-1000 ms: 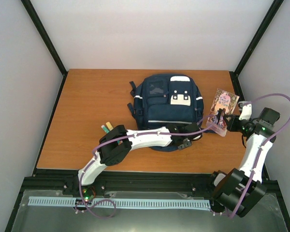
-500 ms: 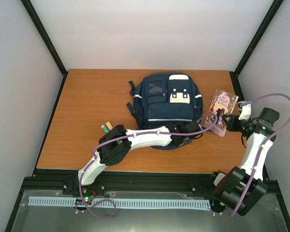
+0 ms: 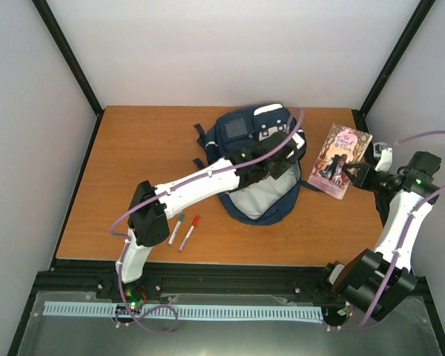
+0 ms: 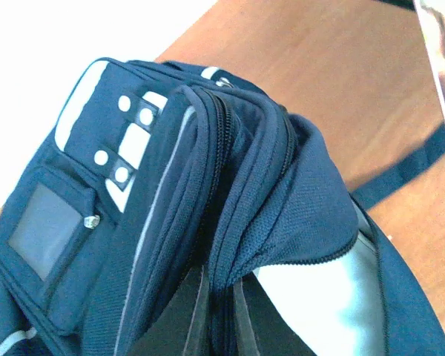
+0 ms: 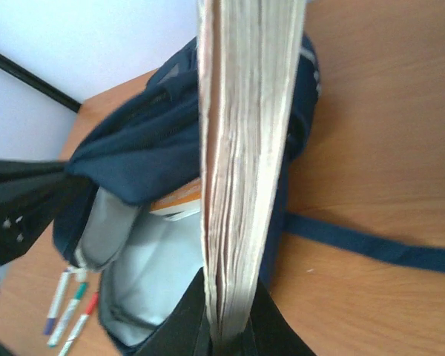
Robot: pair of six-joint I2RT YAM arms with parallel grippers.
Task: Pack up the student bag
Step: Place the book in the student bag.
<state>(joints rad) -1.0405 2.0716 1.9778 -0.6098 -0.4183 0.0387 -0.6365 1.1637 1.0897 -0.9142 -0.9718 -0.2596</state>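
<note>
Both of my hands are clenched on something. My left hand (image 3: 271,165) reaches across the surface (image 3: 133,163) to the student bag (image 3: 239,133), which sits at the middle of the surface, a little toward the far side. That hand pinches the fabric by the zip edge of the front panel and holds the panel raised, so the main compartment gapes toward the near edge with its pale grey lining (image 3: 263,199) showing.

From my left wrist the student bag (image 4: 208,185) fills the view. I see the pale patch with its studs, a small window pocket, the zip lines running side by side, and the lining (image 4: 311,297) at the lower right. I can make out my own fingers there.

My right hand (image 3: 354,173) grips a book (image 3: 341,156) just to the right of the bag, tilted, with its illustrated cover facing up. From my right wrist the book (image 5: 245,148) shows its page edges, and my fingers (image 5: 263,330) squeeze its lower end from both sides. Behind it lie the open bag and a dark strap (image 5: 371,245) flat on the wood.

A green-capped marker (image 3: 176,229) and a red-capped marker (image 3: 190,231) lie side by side near the front edge, left of the bag.
</note>
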